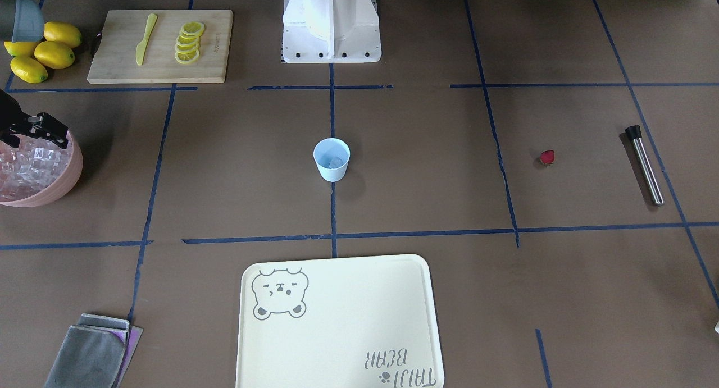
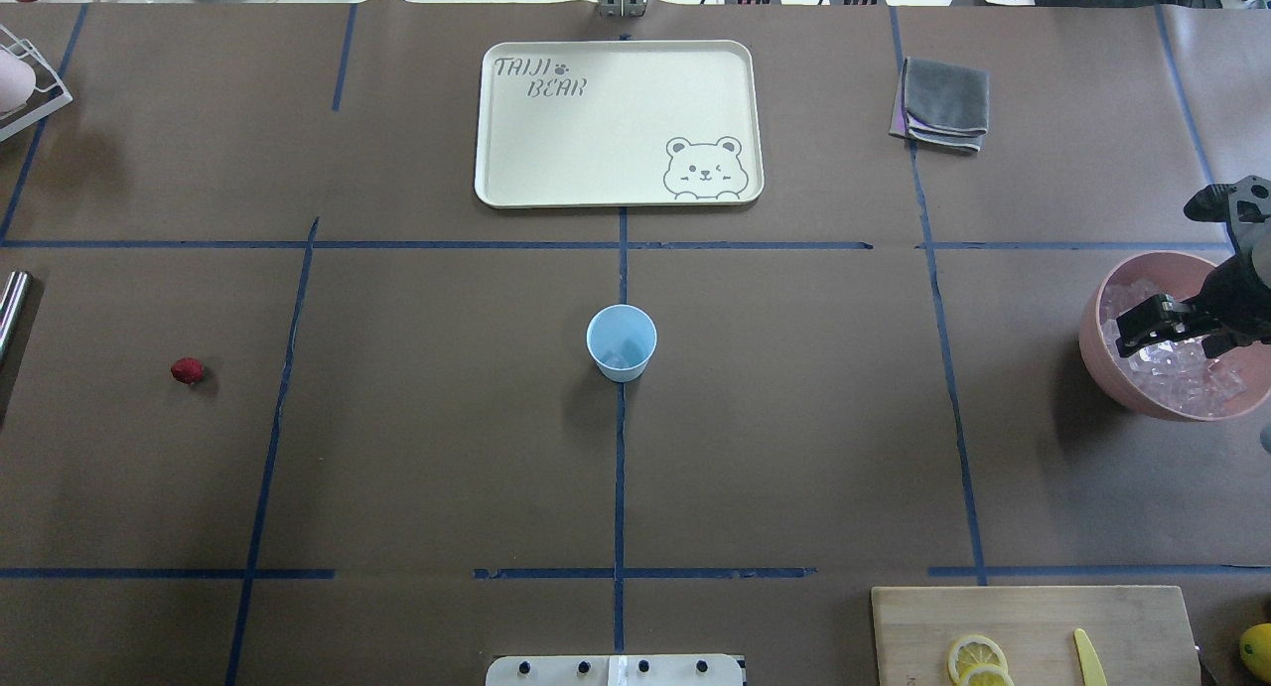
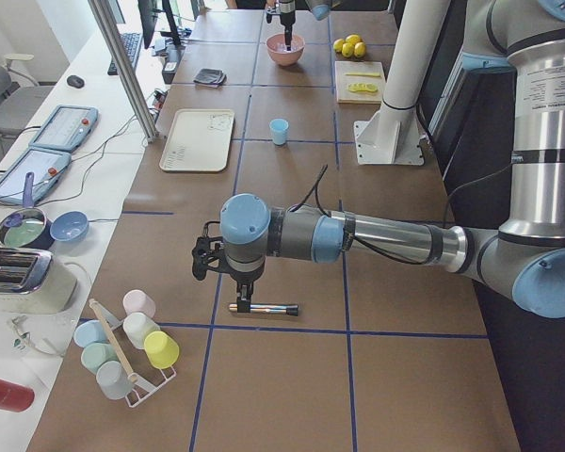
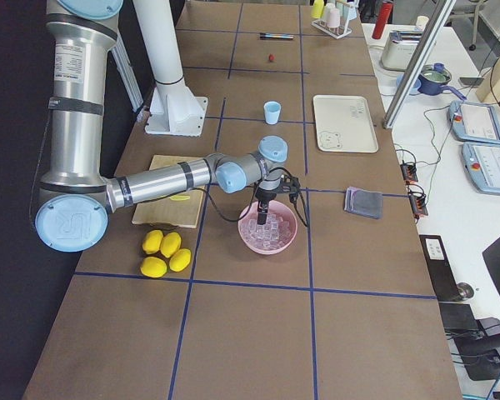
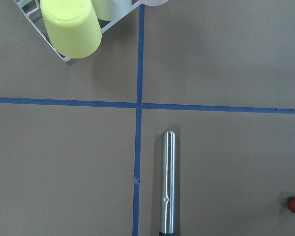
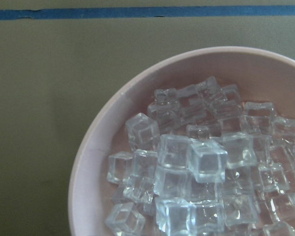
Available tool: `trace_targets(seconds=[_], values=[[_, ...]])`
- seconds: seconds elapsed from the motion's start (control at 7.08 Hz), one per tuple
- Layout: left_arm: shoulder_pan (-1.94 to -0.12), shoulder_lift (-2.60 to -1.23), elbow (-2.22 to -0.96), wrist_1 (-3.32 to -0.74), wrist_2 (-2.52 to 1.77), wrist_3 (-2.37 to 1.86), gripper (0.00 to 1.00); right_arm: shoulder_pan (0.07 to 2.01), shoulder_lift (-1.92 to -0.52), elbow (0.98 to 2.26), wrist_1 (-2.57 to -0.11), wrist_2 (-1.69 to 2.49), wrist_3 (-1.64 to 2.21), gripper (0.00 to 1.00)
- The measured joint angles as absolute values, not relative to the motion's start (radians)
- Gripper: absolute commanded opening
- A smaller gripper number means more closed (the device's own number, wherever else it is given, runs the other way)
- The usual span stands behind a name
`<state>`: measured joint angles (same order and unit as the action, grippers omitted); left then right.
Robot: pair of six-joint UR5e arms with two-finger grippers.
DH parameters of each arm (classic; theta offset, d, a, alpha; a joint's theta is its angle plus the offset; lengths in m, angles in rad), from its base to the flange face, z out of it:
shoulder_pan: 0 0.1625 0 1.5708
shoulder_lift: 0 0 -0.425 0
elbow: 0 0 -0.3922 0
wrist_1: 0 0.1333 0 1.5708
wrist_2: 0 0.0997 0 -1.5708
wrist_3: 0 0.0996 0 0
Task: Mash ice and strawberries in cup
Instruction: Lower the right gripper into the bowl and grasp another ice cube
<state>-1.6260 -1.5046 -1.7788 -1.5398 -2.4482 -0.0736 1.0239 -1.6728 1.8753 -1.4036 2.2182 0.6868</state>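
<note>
The pale blue cup (image 1: pixel 331 173) stands upright at the table's middle with one ice cube (image 1: pixel 336 162) in it; it also shows in the overhead view (image 2: pixel 621 363). More ice (image 6: pixel 196 162) fills a pink bowl (image 2: pixel 1097 343). My right gripper (image 2: pixel 1142 331) hangs over that ice; it is open. The strawberry (image 1: pixel 547 157) lies alone on the table, also in the overhead view (image 2: pixel 187 370). My left gripper (image 3: pixel 244 295) hovers above a steel muddler (image 5: pixel 168 182) and is open.
A cream tray (image 2: pixel 516 170) lies beyond the cup. A cutting board (image 1: pixel 118 68) holds lemon slices (image 1: pixel 188 42) and a yellow knife (image 1: pixel 146 39), with whole lemons (image 1: pixel 53 54) beside it. A grey cloth (image 2: pixel 943 100) and a cup rack (image 5: pixel 71 29) sit at the edges.
</note>
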Motion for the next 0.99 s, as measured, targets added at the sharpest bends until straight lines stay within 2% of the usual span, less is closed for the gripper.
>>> trace_targets(seconds=[0.42,0.71,0.99], values=[[-1.626,-1.503,-1.782,-1.539,-2.448,-0.074,1.00,1.023,-1.656,1.848,-1.404,2.217,0.688,0.91],[-1.626,-1.503,-1.785,-1.538,-2.448,-0.074,1.00,1.022,-1.645,1.833,-1.404,2.217,0.687,0.77],[-1.626,-1.503,-1.788,-1.537,-2.448,-0.075,1.00,1.022,-1.638,1.821,-1.404,2.217,0.688,0.57]])
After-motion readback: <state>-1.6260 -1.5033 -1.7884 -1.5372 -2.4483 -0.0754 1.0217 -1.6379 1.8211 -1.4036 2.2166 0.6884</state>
